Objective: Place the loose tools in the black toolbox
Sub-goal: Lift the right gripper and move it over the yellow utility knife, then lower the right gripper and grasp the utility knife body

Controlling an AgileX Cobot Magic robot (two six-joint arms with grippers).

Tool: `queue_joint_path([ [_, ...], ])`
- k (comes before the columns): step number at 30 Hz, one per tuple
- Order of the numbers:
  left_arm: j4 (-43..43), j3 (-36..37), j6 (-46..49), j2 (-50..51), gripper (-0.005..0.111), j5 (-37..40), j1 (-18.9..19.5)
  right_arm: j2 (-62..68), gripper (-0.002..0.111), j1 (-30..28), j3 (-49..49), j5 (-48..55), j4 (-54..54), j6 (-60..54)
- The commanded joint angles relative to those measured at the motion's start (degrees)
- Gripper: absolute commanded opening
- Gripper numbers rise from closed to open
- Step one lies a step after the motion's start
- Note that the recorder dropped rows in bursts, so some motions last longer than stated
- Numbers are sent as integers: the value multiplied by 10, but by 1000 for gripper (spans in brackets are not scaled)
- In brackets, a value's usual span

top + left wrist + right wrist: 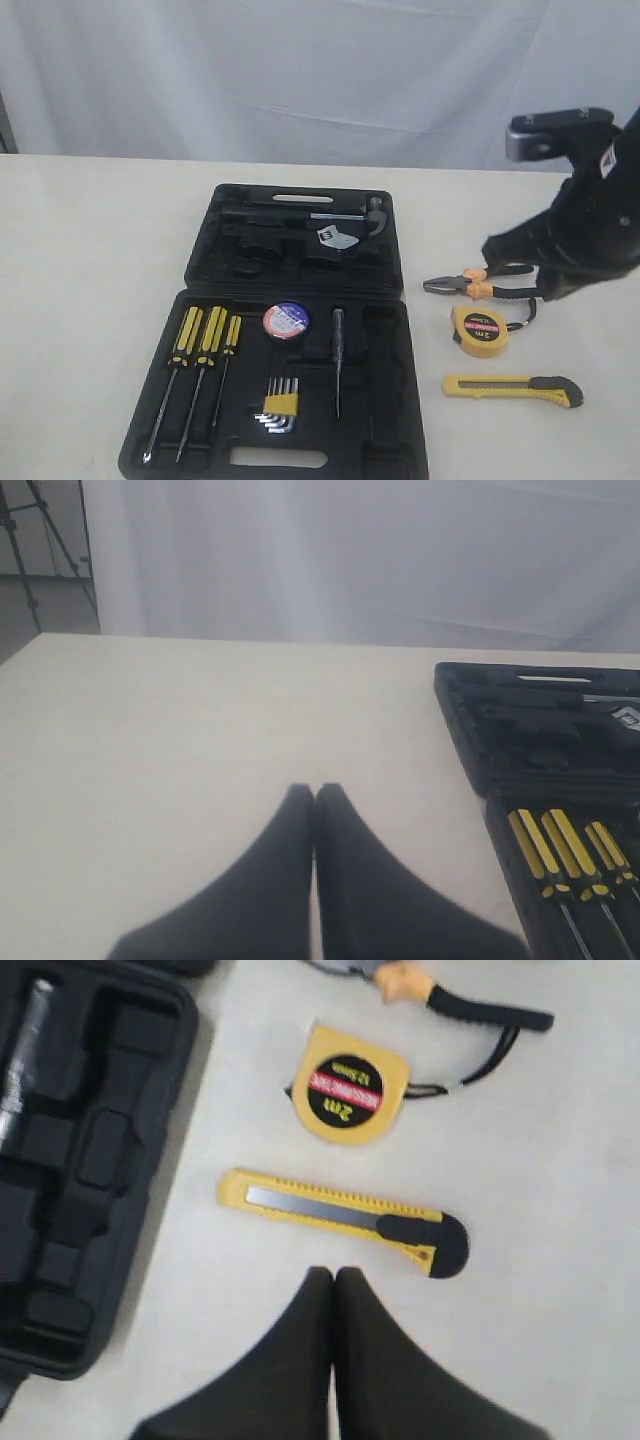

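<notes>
Beside the open black toolbox [386,385] lies a yellow-and-black utility knife [512,388].

The pliers [445,1000] run off the right wrist view's edge.

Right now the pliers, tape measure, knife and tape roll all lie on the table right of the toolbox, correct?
Not quite. The tape roll already sits inside the toolbox, next to the screwdrivers, as the exterior view shows. The pliers, tape measure and knife do lie on the table to its right.
</notes>
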Motion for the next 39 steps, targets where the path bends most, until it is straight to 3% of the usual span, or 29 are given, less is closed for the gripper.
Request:
queue_joint_path([
  [1, -1, 1, -1, -2, 0, 0, -1, 9, -1, -12, 43, -63, 7, -20],
  [18, -1, 1, -1, -2, 0, 0, -1, 79, -1, -8, 43, -87, 22, 9],
  [25, -1, 1, -1, -2, 0, 0, -1, 115, -1, -8, 43, -113, 22, 77],
  [39, -1, 1, -1, -2, 0, 0, -1, 29, -1, -8, 152, -190, 20, 132],
])
